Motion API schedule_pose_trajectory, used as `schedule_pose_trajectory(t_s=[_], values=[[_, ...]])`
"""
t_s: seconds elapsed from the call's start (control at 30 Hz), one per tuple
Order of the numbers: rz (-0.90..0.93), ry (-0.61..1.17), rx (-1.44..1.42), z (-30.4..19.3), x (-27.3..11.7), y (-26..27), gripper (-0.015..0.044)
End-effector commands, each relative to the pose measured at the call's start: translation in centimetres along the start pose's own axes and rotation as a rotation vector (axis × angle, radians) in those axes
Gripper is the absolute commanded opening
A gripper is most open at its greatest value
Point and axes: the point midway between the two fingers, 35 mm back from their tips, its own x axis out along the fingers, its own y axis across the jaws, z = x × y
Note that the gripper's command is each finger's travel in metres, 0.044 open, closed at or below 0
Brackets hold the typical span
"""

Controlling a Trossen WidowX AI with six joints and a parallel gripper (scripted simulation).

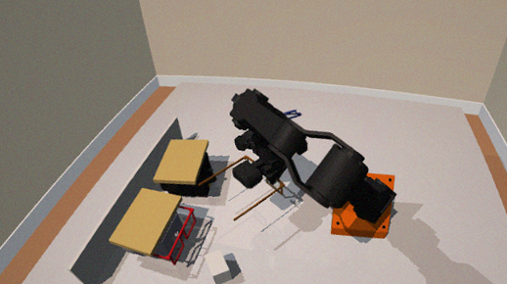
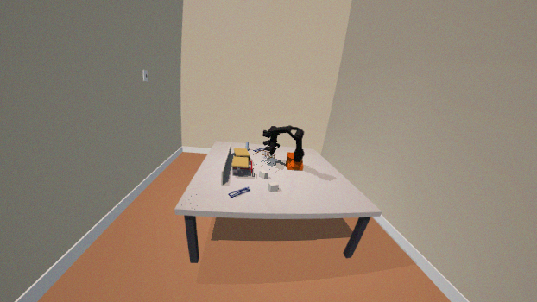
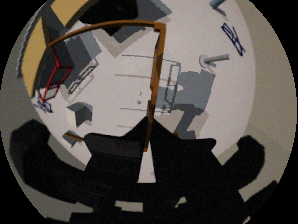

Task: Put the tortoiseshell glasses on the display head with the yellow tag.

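Note:
My gripper (image 1: pixel 272 176) (image 2: pixel 272 154) (image 3: pixel 148 119) is shut on the front of the tortoiseshell glasses (image 1: pixel 269 197) (image 3: pixel 159 65), near the bridge, and holds them above the table. Both temples are open and point toward the heads. The farther head (image 1: pixel 181 162) (image 3: pixel 111 7) has a tan slab top and a black body; one temple tip overlaps its edge in the top view, and contact cannot be told. The nearer head (image 1: pixel 145 221) (image 3: pixel 35 67), also tan-topped, has red glasses (image 1: pixel 193 211) (image 3: pixel 59 66) at its front. No yellow tag can be made out on either head.
A dark upright panel (image 1: pixel 127 208) (image 2: pixel 226 166) stands behind the heads. A pale block (image 1: pixel 218 265) (image 2: pixel 263 174) lies in front of the nearer head, another block (image 2: pixel 273 187) farther off. Blue glasses lie near both ends of the table. A light blue cylinder (image 2: pixel 247 146) stands beyond the heads.

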Motion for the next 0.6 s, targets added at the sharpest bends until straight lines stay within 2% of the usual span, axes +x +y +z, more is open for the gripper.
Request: schedule_pose_trajectory(t_s=[0.0,0.57], values=[[0.006,0.0,0.006,0.0,0.4,0.1,0.0],[0.005,-0.001,0.006,0.2,2.1,0.1,0.0]])
